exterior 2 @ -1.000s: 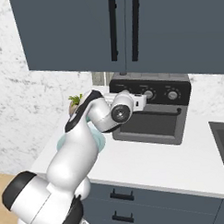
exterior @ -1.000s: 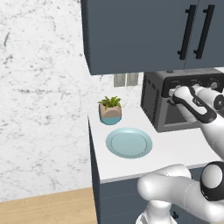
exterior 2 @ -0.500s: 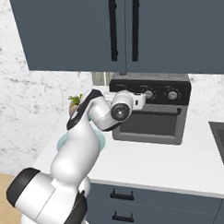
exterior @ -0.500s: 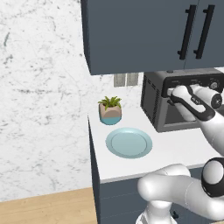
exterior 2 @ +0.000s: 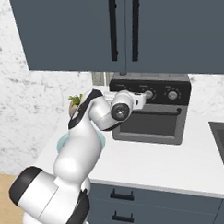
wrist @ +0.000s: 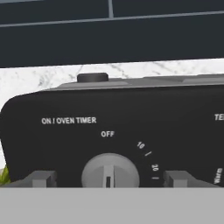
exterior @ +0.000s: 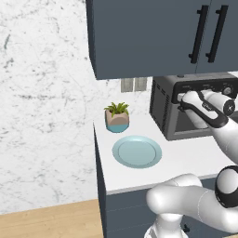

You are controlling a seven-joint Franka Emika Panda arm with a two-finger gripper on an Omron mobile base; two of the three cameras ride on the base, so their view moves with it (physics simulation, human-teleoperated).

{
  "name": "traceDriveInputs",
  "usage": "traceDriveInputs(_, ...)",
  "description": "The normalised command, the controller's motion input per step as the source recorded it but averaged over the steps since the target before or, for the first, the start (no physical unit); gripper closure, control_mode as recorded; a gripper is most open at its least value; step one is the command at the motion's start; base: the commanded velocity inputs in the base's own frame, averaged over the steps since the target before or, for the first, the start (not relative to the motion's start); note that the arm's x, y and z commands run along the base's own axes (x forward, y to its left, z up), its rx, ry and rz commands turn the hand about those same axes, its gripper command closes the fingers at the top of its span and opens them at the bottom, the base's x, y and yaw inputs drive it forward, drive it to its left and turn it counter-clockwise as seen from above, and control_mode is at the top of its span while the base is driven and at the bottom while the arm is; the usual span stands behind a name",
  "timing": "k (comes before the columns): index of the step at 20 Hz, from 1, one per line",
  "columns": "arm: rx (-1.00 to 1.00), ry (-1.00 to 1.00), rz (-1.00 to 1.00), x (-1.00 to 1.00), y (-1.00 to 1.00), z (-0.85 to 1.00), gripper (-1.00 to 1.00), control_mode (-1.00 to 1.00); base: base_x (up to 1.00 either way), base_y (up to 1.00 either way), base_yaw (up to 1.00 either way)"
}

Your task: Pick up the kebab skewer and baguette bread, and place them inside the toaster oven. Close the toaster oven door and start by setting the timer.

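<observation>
The toaster oven (exterior: 173,111) (exterior 2: 151,116) stands on the counter with its door (exterior 2: 150,125) shut and its window dark. The kebab skewer and the baguette bread are out of view. My gripper (exterior: 185,98) (exterior 2: 142,99) (wrist: 109,178) is at the left end of the black control strip. In the hand view the grey timer knob (wrist: 110,171) sits between my two fingertips (wrist: 41,178), its pointer upright toward OFF. The jaws stand open on either side of the knob, not touching it.
An empty pale blue plate (exterior: 137,151) lies on the white counter (exterior: 186,158) left of the oven. Behind it stands a small potted plant (exterior: 117,116) (exterior 2: 75,100). Dark blue cabinets (exterior 2: 124,30) hang above, and a sink edge (exterior 2: 222,136) shows at the right.
The hand has moved very slightly forward at the control strip. Nothing else has moved.
</observation>
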Motion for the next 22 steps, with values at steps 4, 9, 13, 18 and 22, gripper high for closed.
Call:
traceDriveInputs(4,0.00,0.00,0.00,0.03,0.00,0.00,-1.00,-1.00,0.00,0.00,0.00)
traceDriveInputs(9,0.00,0.00,0.00,0.00,0.00,0.00,-1.00,-1.00,0.00,0.00,0.00)
traceDriveInputs(13,0.00,0.00,0.00,0.00,0.00,0.00,-1.00,-1.00,0.00,0.00,0.00)
traceDriveInputs(18,0.00,0.00,0.00,0.00,0.00,0.00,-1.00,-1.00,0.00,0.00,0.00)
traceDriveInputs(22,0.00,0.00,0.00,0.00,0.00,0.00,1.00,-1.00,0.00,0.00,0.00)
